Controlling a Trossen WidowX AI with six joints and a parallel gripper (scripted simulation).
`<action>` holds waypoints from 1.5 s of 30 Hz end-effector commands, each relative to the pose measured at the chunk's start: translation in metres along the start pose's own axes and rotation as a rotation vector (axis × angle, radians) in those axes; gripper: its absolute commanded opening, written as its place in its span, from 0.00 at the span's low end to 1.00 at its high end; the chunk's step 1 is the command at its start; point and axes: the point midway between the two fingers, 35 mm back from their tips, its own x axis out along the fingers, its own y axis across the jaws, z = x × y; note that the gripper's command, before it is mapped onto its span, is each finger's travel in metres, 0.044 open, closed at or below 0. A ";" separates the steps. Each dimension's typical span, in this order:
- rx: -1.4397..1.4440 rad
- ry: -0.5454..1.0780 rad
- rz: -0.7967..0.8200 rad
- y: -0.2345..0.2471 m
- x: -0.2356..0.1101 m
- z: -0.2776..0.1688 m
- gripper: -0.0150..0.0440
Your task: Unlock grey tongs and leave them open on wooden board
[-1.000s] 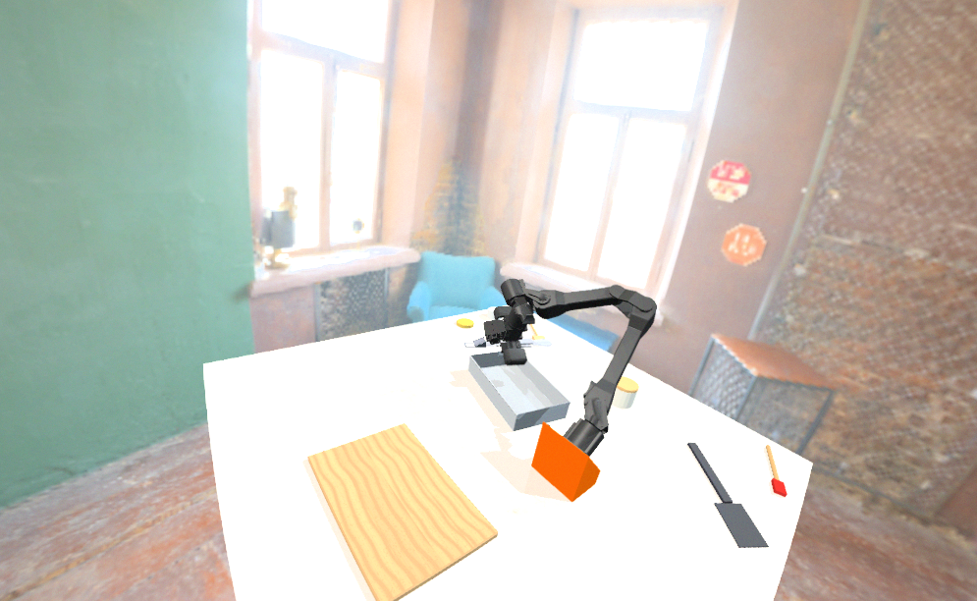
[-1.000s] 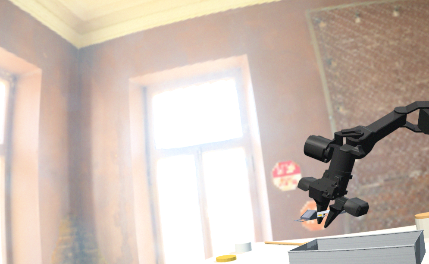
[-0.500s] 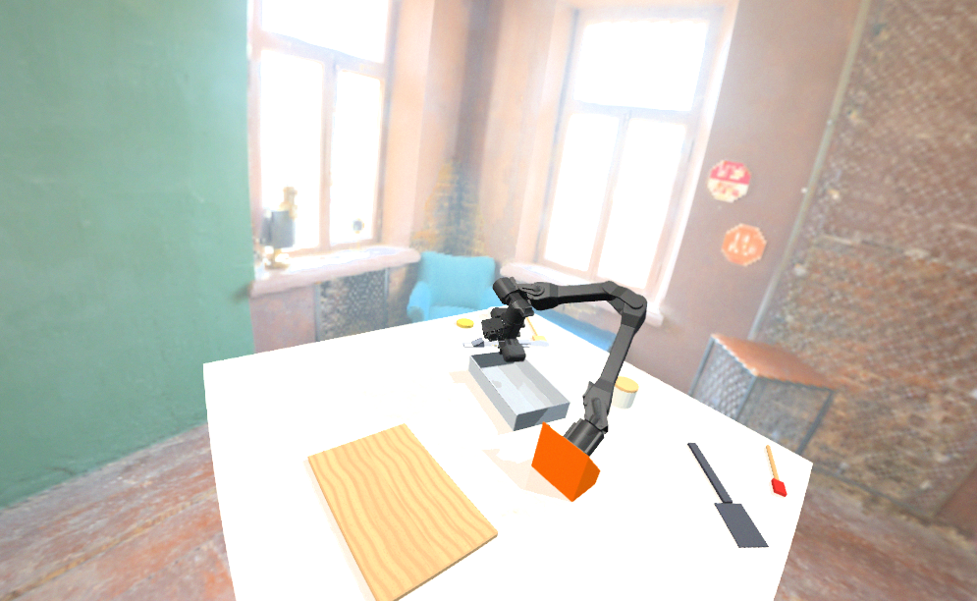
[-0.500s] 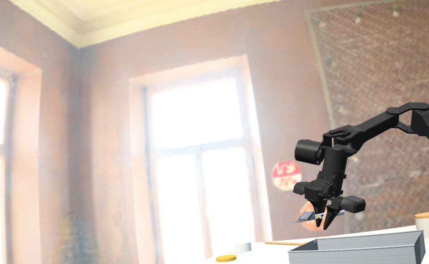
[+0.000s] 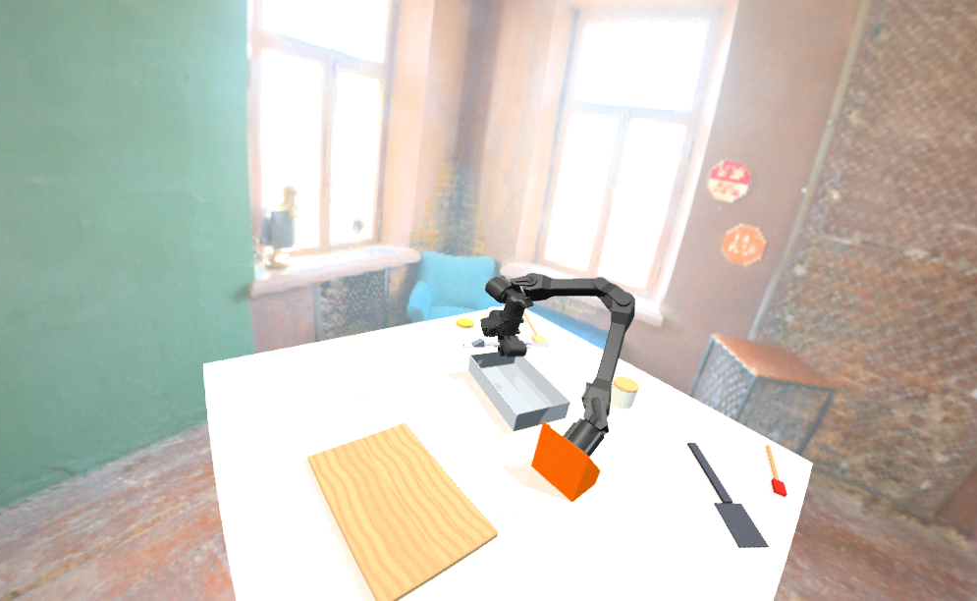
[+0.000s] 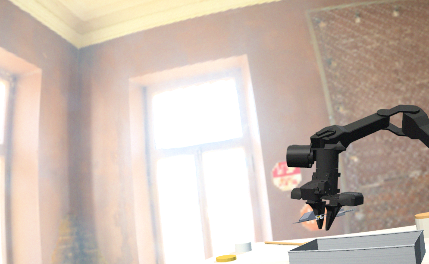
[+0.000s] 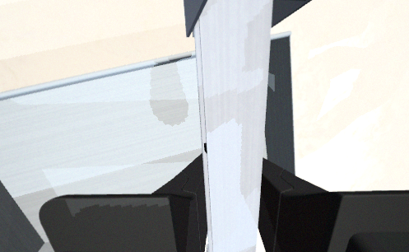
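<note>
Your gripper (image 6: 324,220) is clamping the grey tongs (image 6: 305,216) near their middle, holding them roughly level in the air above the far end of the roasting tin (image 5: 521,392), toward the table's far edge. You are done picking up; tipping the tips down, squeezing to unlock, and carrying to the wooden board (image 5: 398,508) near the front-left corner are all waiting.

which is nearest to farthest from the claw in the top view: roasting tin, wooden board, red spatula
1. Roasting tin: directly below the claw, which is shut on the grey tongs.
2. Wooden board: on the near left part of the table.
3. Red spatula: at the table's far right edge, past the arm's orange base.
</note>
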 end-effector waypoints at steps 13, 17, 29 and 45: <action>0.026 0.024 0.201 0.005 -0.006 -0.011 0.00; 0.027 0.027 0.210 0.005 -0.006 -0.011 0.00; 0.094 0.021 0.207 0.009 -0.011 0.027 0.00; 0.321 0.023 0.208 0.042 -0.032 0.138 0.00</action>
